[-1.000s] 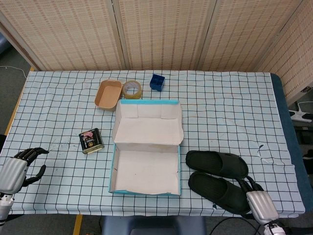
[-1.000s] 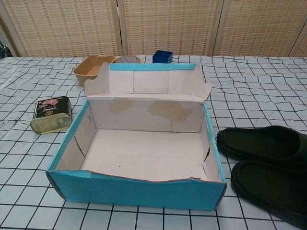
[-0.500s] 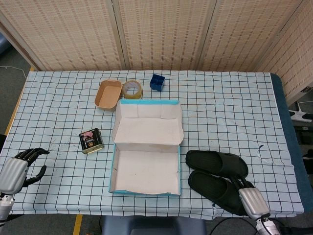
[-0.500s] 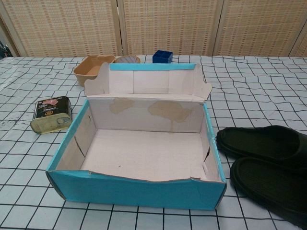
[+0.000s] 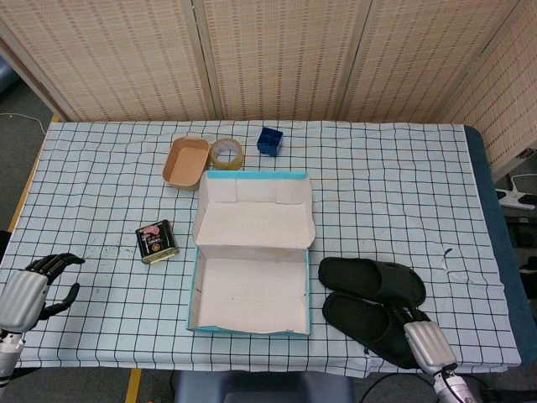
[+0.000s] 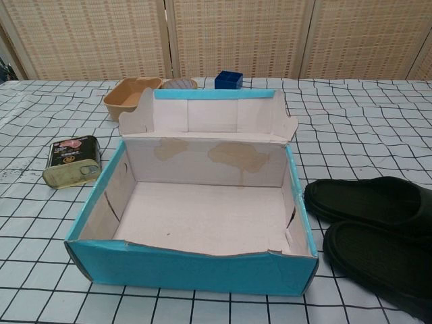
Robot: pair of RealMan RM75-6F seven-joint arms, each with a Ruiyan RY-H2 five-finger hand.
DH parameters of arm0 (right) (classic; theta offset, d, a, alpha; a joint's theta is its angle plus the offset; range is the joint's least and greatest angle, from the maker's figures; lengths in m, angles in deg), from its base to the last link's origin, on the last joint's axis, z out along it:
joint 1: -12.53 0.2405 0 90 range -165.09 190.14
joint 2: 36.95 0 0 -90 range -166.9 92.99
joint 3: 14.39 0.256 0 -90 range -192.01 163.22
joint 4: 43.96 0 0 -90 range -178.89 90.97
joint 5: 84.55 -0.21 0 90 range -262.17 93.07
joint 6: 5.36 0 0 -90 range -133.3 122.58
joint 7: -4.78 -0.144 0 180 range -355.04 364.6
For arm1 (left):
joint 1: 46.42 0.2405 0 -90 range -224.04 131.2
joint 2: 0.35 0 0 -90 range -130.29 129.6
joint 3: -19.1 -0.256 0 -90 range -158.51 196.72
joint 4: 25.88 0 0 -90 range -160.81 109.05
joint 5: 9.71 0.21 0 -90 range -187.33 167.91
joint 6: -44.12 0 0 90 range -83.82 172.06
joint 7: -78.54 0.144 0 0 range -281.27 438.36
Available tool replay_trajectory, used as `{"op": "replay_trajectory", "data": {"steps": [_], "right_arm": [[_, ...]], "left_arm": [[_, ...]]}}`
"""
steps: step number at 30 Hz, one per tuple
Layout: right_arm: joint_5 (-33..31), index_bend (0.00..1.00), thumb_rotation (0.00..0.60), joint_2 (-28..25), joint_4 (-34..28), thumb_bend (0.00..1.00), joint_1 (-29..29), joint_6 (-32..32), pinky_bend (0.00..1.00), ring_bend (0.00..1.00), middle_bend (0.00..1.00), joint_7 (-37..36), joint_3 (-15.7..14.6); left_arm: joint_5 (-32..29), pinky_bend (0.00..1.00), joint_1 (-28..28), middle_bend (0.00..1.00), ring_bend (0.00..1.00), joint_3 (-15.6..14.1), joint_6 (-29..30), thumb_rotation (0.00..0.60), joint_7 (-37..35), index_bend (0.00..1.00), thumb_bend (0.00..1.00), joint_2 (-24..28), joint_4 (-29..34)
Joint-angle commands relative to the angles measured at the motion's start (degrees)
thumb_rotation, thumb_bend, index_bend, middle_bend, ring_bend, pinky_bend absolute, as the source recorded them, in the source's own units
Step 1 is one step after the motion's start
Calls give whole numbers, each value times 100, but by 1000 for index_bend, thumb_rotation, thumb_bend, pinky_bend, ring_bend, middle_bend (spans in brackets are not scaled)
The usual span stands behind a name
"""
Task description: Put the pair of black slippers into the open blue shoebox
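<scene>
The open blue shoebox (image 5: 248, 294) is seen near the front edge of the checked tablecloth (image 5: 394, 185), its lid (image 5: 255, 210) folded back and standing up behind the empty tray. The pair of black slippers (image 5: 372, 303) is laid just to the right of the box, outside it, the two soles side by side and touching each other; the far slipper (image 5: 371, 280) lies close to the box's right wall, and the near slipper (image 5: 363, 325) sits just in front of it, towards the table edge.

The right hand (image 5: 428, 346) is found at the front right corner of the table, against the outer end of the near slipper. Its dark fingers (image 5: 414, 316) are seen over that slipper's end, but whether the slipper is actually gripped cannot be told from the head view, and the hand is not shown in the chest view.

The left hand (image 5: 30, 286) is held at the front left edge of the table, well apart from the box, with its fingers spread and nothing in them.

A small tin can (image 5: 156, 241) is placed to the left of the box. Behind the lid, a tan oval container (image 5: 186, 162), a roll of tape (image 5: 226, 153) and a small blue box (image 5: 269, 139) are set in a row. A woven folding screen (image 5: 277, 50) stands behind the table.
</scene>
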Motion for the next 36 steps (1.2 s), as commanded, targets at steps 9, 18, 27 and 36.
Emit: {"op": "replay_trajectory", "data": {"steps": [9,18,27,36], "right_arm": [[154,230,600,134,218,36,-43,211,259,111,252,-32,-35],[113,372,600,258,402,36,-56,274,371,232,360,-84,11],[169,614,600,403,679,247,-72,440,564,422,537,-299,81],[497,786,600,357,650,520,-175,945,703,562,664,-429,85]], "left_arm": [[35,443,9,308,306,-11,36,600,7,319,422,5,18],[48,443,16,308,306,-18,50,600,-7,320,422,13,23],[34,443,3,308,306,-20,6,600,49,319,422,3,24],[26,443,2,308,306,-20,-9,600,86,319,423,-3,33]]}}
